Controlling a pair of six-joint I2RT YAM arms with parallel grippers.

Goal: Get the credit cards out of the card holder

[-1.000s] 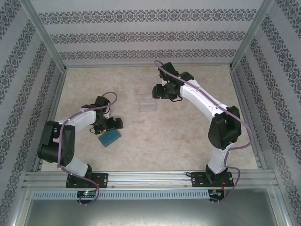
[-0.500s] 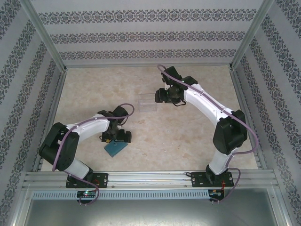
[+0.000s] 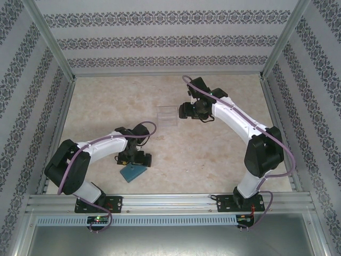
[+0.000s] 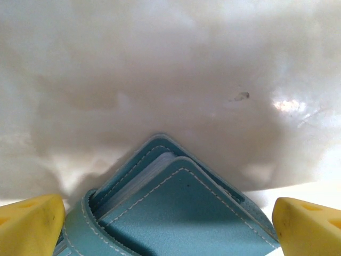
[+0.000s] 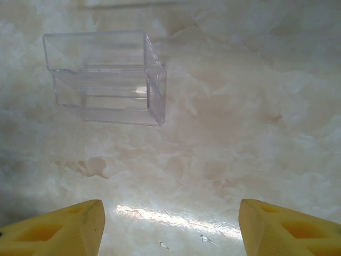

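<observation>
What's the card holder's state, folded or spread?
Folded: the card holder has its teal panels stacked, pale edges of the credit cards tucked between them.

Teal wallet (image 3: 133, 172), folded shut, cards (image 4: 143, 178) tucked inside.
It lies flat on the near-left part of the table (image 3: 186, 160), turned cornerwise. White stitching edges its soft panels. The cards' pale edges show in the slit between the two panels.
</observation>
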